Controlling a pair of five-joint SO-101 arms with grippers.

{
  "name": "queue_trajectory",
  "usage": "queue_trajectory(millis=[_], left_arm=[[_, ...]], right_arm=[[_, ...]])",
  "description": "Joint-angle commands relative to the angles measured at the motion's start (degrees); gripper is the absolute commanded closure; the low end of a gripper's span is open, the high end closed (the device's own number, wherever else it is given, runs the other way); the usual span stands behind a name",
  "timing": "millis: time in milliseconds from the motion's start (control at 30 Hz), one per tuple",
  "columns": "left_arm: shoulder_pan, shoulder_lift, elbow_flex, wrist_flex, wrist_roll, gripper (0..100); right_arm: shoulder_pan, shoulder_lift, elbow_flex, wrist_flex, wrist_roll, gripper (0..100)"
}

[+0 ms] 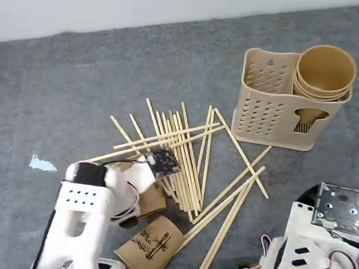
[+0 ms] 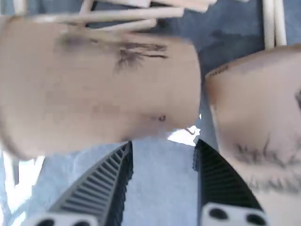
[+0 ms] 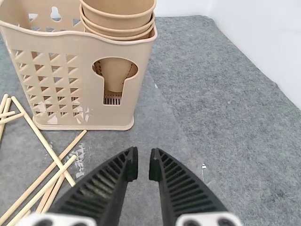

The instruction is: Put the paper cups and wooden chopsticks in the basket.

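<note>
Two brown paper cups lie on their sides at the front left: one with a bamboo drawing and one partly under my left arm. In the left wrist view my left gripper is open. One cup lies just beyond its fingertips and the other cup is beside one finger. Several wooden chopsticks lie scattered mid-table. The beige basket stands at the back right with stacked paper cups in one compartment. My right gripper is shut and holds nothing, in front of the basket.
Grey felt covers the table. A scrap of pale blue paper lies at the left. Loose chopsticks lie beside the basket near the right gripper. The white wall runs along the far edge.
</note>
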Motion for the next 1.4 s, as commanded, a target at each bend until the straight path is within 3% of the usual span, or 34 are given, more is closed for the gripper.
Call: queue_trajectory(millis=[0, 167, 400, 667, 833, 1000, 1233, 1367], left_arm=[[2.81, -1.23, 0.66, -6.42, 6.15, 80], [4.22, -1.32, 0.4, -13.27, 16.53, 80], [4.31, -1.32, -0.57, -16.88, 23.91, 80], [-2.99, -1.32, -12.62, -7.12, 24.35, 80], [-8.26, -0.97, -17.98, -7.21, 23.65, 79], [-8.26, -0.79, -20.79, -6.86, 17.58, 79], [-8.97, -0.88, -20.53, -6.77, 17.41, 79], [-14.42, -1.23, -20.53, -6.68, 17.49, 79]], right_arm=[[0.22, 0.04, 0.09, 0.22, 0.09, 94.1], [0.22, 0.04, 0.09, 0.22, 0.09, 94.1], [0.22, 0.04, 0.09, 0.22, 0.09, 94.1], [0.22, 0.04, 0.09, 0.22, 0.09, 94.1], [0.22, 0.04, 0.09, 0.22, 0.09, 94.1], [0.22, 0.04, 0.09, 0.22, 0.09, 94.1], [0.04, 0.13, 0.09, 0.22, 0.09, 93.9], [-6.46, 0.66, 0.09, 0.13, 0.53, 93.7]])
